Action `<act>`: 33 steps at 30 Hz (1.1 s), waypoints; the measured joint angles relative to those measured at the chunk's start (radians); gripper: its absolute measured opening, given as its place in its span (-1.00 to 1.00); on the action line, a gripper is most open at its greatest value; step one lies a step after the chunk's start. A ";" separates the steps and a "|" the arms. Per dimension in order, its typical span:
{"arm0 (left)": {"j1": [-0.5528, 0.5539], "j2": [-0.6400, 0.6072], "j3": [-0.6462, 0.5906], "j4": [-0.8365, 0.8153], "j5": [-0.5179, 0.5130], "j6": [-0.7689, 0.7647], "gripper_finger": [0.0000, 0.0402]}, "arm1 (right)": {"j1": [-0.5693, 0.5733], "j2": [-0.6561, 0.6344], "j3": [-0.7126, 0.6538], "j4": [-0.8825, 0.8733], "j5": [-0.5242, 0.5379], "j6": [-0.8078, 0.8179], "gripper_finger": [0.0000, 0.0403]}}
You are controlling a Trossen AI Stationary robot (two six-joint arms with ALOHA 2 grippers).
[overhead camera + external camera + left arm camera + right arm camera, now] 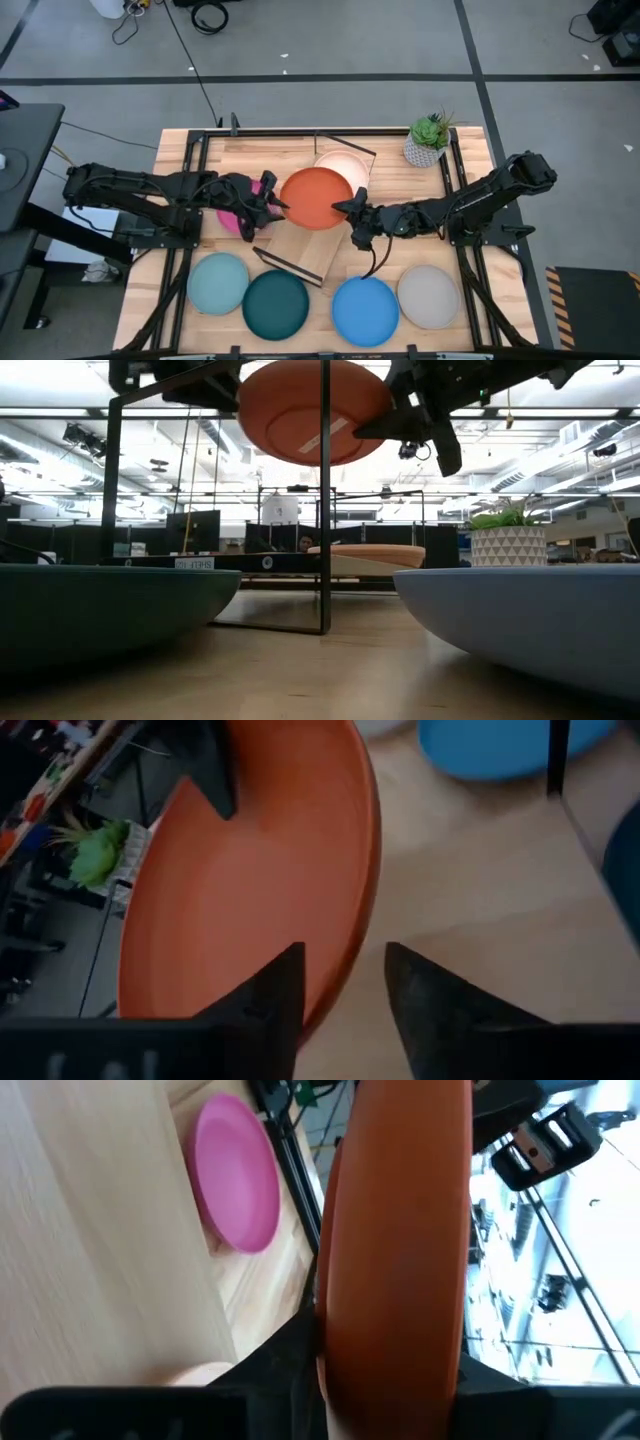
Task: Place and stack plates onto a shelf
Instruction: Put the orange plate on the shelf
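The orange plate (318,198) hangs in the air over the shelf (300,252), a light-wood board with black wire end frames (324,510). My right gripper (352,212) is shut on the plate's right edge. My left gripper (275,203) is open at the opposite edge, one finger on each side of the rim (345,970). The cream plate (350,165) lies flat on the shelf's far end. The magenta plate (233,218) sits on the table under my left arm. No brown plate shows. My right gripper (385,1365) pinches the orange plate's rim (395,1320) between its two fingers, one on the upper face and one on the underside (425,430). It comes roughly level from the table's right. The plate is lifted clear and about level. My left gripper (345,985) straddles the rim; bare wood shows between rim and outer finger (420,1000), and I cannot tell whether the inner finger touches.
Along the near edge lie the pale blue plate (218,283), the dark teal plate (275,305), the bright blue plate (365,310) and the grey plate (428,296). A potted plant (430,140) stands at the far right corner. Black frame rails run down both table sides.
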 joint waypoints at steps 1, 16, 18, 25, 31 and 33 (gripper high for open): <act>-0.001 -0.009 0.000 -0.008 0.003 -0.019 -0.21 | 0.010 0.000 0.000 0.001 0.017 -0.008 -0.47; -0.018 -0.230 -0.002 0.016 -0.022 -0.126 0.06 | 0.138 -0.002 0.000 -0.184 0.064 0.155 -0.49; -0.016 -0.252 -0.002 0.050 -0.040 -0.151 0.06 | 0.138 0.007 0.000 -0.197 0.031 0.219 -0.49; -0.016 -0.275 -0.002 0.152 -0.163 -0.345 0.06 | 0.144 0.138 0.000 -0.112 0.013 0.214 -0.50; -0.017 -0.278 -0.002 0.164 -0.205 -0.399 0.06 | 0.154 0.271 0.000 0.078 0.079 0.104 -0.50; -0.017 -0.279 -0.002 0.166 -0.214 -0.412 0.06 | 0.155 0.307 0.000 0.122 0.064 0.081 -0.50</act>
